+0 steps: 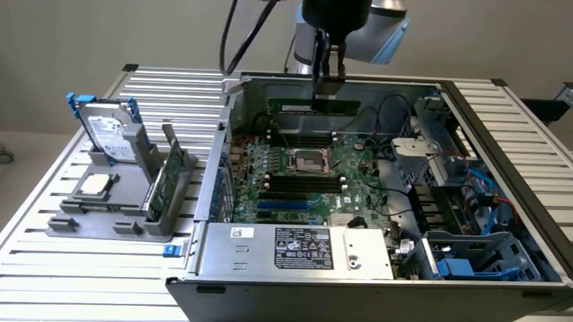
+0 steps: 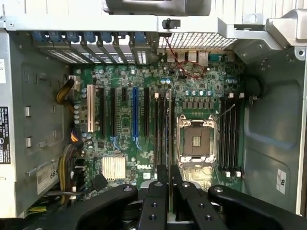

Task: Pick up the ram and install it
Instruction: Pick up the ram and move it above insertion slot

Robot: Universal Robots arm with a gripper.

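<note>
End effector (image 1: 327, 89) clamped on long thin green circuit-board ram stick (image 1: 313, 106), hanging over open grey metal computer case (image 2: 268, 143), above large green motherboard (image 2: 124, 143). Judgement: hold stick parallel to black memory slots (image 2: 158, 129) beside silver CPU socket (image 2: 195, 141); match notch, keep vertical, press evenly.

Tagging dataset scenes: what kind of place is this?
Likely a lab robot cell for PC assembly: an open computer case with its motherboard on a slatted aluminium bench, and the end effector holding the ram over it.
</note>
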